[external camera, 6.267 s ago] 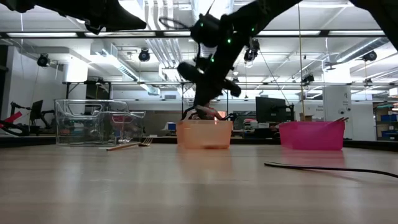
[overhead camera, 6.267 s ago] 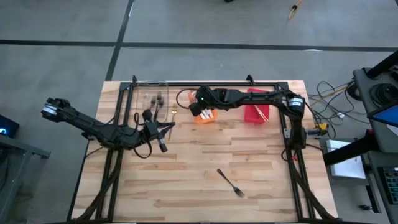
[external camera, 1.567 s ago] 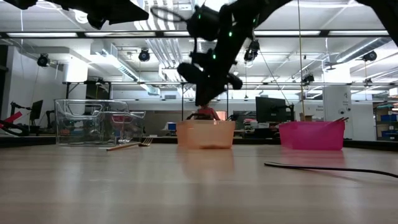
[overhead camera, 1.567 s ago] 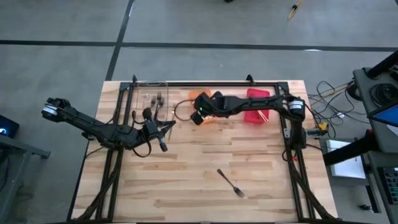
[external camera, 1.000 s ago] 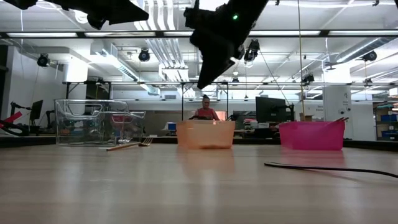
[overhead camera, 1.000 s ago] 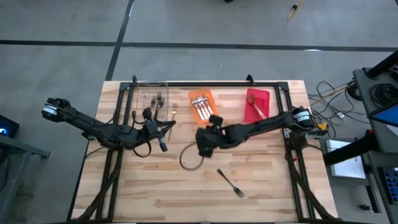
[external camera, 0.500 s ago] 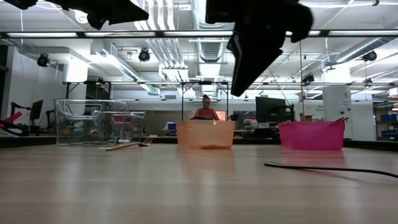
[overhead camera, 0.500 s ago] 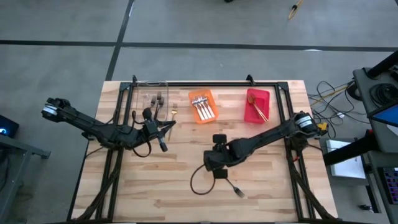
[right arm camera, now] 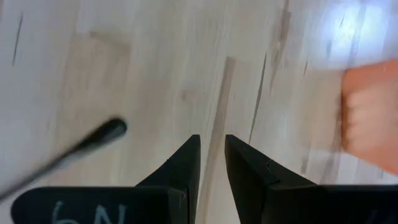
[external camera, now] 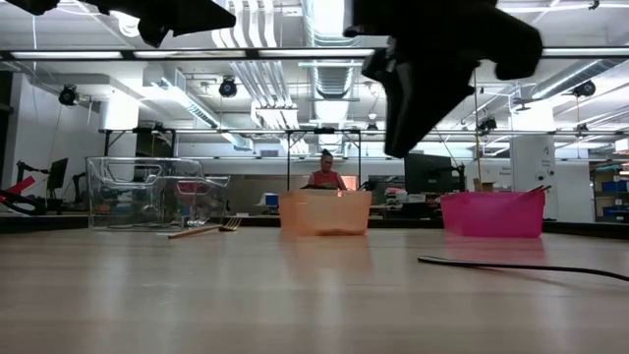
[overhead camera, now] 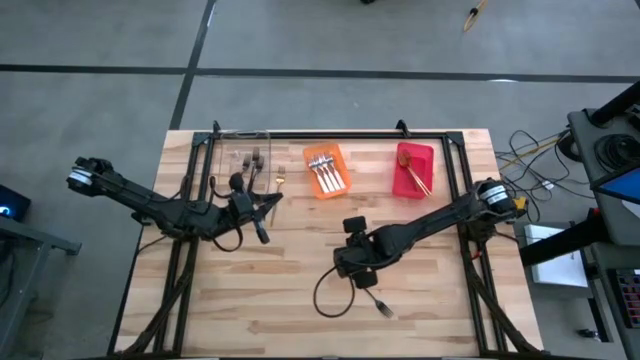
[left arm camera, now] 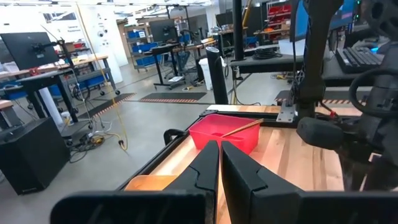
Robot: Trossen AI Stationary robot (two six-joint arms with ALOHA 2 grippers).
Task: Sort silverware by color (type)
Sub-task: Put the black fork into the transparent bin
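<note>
High view: nearest the front edge of the desk (overhead camera: 250,320), a dark fork (overhead camera: 377,299) lies alone, long axis running from ten o'clock to four o'clock. The right tool (overhead camera: 352,268) hangs just beyond its handle end at about ten o'clock, fingers a narrow slit apart, holding nothing; it looks the nearer arm. Farther back the left tool (overhead camera: 268,203) waits, pinched shut and empty, before the clear bin (overhead camera: 243,155), orange bin (overhead camera: 327,170) and red bin (overhead camera: 414,168)

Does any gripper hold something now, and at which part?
Nothing is held. The right gripper hangs empty above the dark fork; the left gripper is shut on nothing.
</note>
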